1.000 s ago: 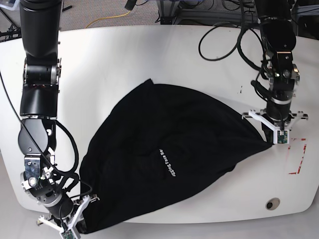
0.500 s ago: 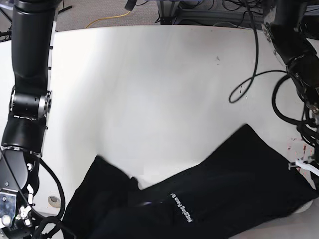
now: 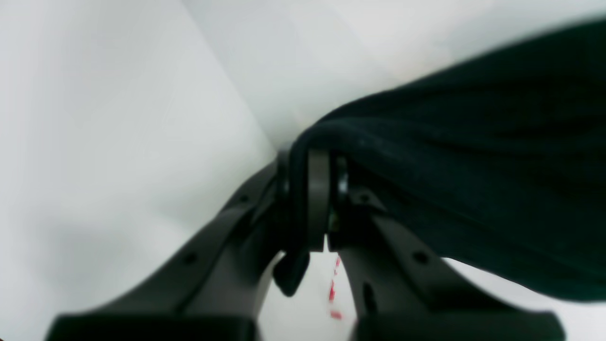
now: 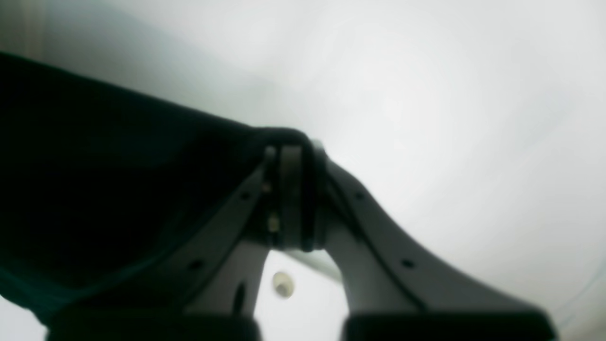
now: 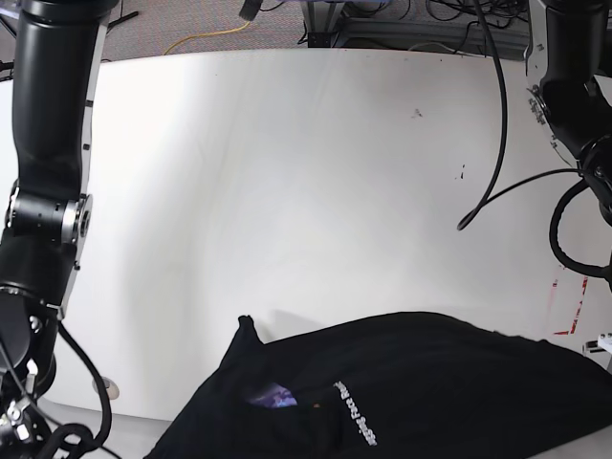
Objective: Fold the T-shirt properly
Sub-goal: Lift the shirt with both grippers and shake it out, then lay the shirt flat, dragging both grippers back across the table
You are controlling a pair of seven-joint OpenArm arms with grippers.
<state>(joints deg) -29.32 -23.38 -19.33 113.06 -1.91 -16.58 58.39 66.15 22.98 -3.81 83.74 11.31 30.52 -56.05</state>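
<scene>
T-shirt (image 5: pixel 411 382), clamped in both arms' fingers (image 3: pixel 318 189), has been lifted up over the desk's (image 5: pixel 287 172) near edge for folding.

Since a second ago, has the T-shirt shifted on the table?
Yes. The T-shirt has been lifted up from the table; it now hangs between the two grippers.
</scene>
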